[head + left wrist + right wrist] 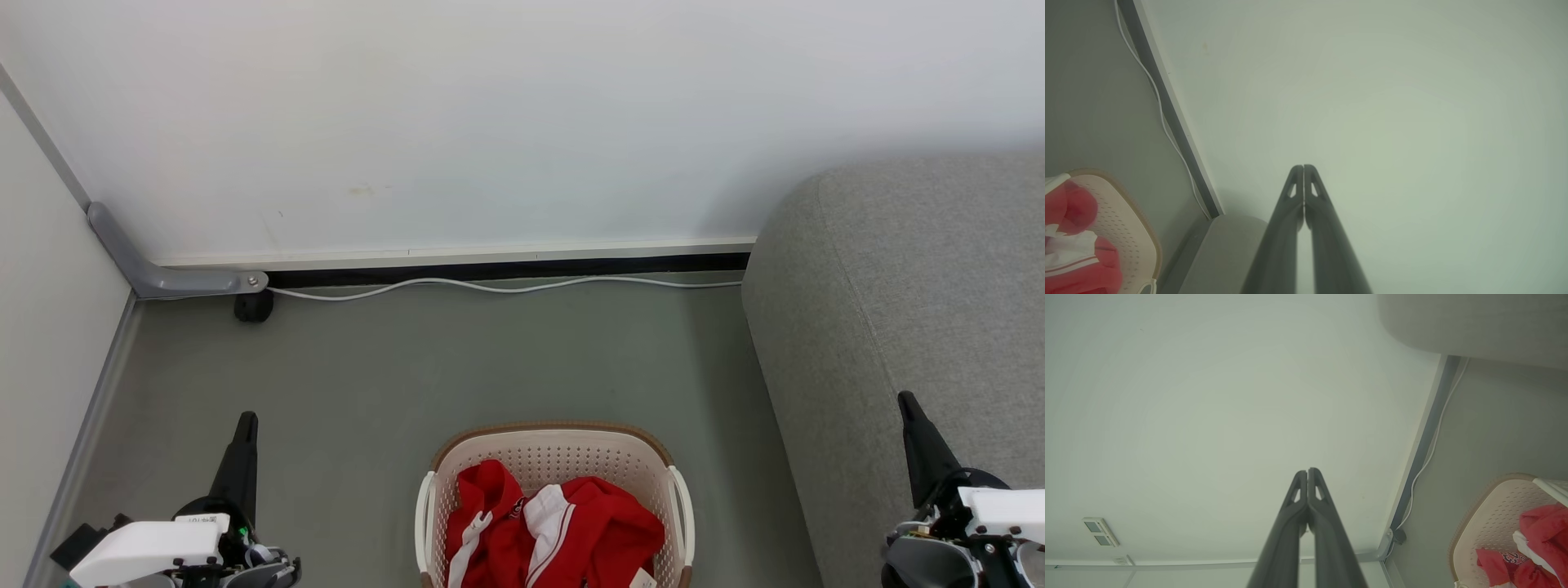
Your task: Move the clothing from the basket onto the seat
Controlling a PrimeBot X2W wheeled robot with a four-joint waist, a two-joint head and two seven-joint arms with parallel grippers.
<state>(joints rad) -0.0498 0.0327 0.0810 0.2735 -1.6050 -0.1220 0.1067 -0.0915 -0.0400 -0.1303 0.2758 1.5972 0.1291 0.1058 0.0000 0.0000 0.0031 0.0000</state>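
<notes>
The cream basket (555, 457) with a brown rim stands on the grey floor at the bottom middle of the head view. Red clothing (563, 531) with white stripes lies bunched inside it. The grey seat (906, 310) rises at the right. My left gripper (245, 420) is shut, low at the left, well clear of the basket. My right gripper (904, 400) is shut in front of the seat's side. The left wrist view has the shut left gripper (1303, 167) aimed at the wall, with the basket (1126, 228) and clothing (1073, 245) at its lower left. The right gripper (1307, 471) also points at the wall, basket (1490, 522) and clothing (1539, 531) at lower right.
A white wall (490, 122) closes the back, with a white cable (506, 286) along its dark base. A grey metal bracket (163, 278) and a black foot (253, 306) sit in the left corner. Open grey floor (457, 367) lies between the wall and the basket.
</notes>
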